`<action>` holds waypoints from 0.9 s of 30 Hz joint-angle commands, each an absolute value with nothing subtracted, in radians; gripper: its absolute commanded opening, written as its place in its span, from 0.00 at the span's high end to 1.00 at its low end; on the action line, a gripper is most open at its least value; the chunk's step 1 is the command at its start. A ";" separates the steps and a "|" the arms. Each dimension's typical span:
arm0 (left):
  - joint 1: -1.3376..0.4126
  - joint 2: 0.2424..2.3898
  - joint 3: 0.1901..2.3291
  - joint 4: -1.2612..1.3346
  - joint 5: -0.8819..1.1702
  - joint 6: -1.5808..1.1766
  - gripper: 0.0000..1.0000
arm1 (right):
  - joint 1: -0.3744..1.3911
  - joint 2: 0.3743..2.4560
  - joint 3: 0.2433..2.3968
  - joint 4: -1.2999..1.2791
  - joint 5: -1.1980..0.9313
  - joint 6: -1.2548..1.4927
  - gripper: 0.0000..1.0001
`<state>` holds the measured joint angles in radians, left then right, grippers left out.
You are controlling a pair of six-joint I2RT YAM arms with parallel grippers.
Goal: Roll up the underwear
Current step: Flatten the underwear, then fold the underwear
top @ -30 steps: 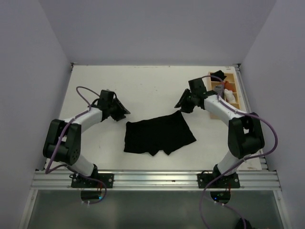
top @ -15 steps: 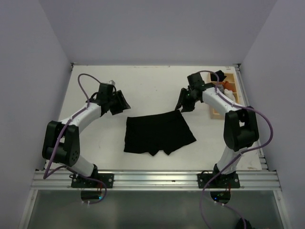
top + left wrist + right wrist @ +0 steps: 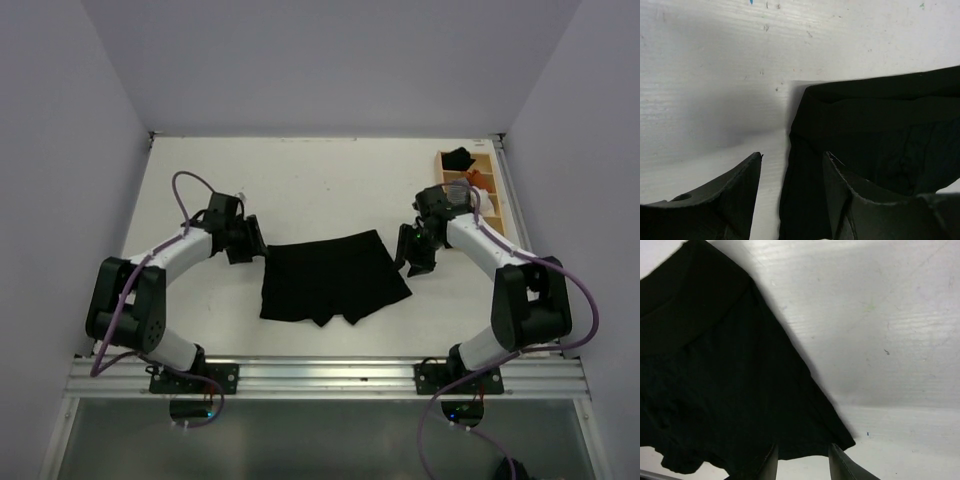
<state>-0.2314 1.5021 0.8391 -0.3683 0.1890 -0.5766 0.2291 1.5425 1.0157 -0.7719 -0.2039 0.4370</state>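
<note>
The black underwear (image 3: 335,278) lies spread flat on the white table, waistband toward the back. My left gripper (image 3: 256,248) sits low at its back left corner. In the left wrist view the left gripper (image 3: 793,155) is open, and the underwear's (image 3: 875,125) left edge runs between the two fingers, unclamped. My right gripper (image 3: 409,258) is at the garment's right edge. The right wrist view shows the right gripper (image 3: 803,447) open, straddling the near right corner of the underwear (image 3: 715,365) without pinching it.
A wooden divided box (image 3: 497,190) stands at the back right corner with a black item and rolled cloths in it. Pale walls close in the table on three sides. A metal rail (image 3: 320,375) runs along the near edge.
Both arms have come in to the underwear: the left gripper moved toward its back left corner, the right swung from the back corner down to its right edge. Both jaws have widened.
</note>
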 commanded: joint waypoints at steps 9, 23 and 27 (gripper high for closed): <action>-0.239 1.837 1.114 -0.321 0.271 -0.459 0.54 | 0.201 1.454 0.850 -0.674 -0.202 0.442 0.57; -0.255 1.965 1.382 -0.365 0.237 -0.390 0.90 | 0.199 1.440 0.804 -0.580 -0.215 0.433 0.55; -0.255 1.878 1.428 -0.521 0.082 -0.347 0.66 | 0.199 1.468 0.854 -0.655 -0.172 0.408 0.55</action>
<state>-0.2539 1.9789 1.3876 -0.4110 0.2241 -0.4061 0.2016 1.4498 0.7906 -0.6067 -0.2161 0.4389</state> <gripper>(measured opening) 0.307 0.452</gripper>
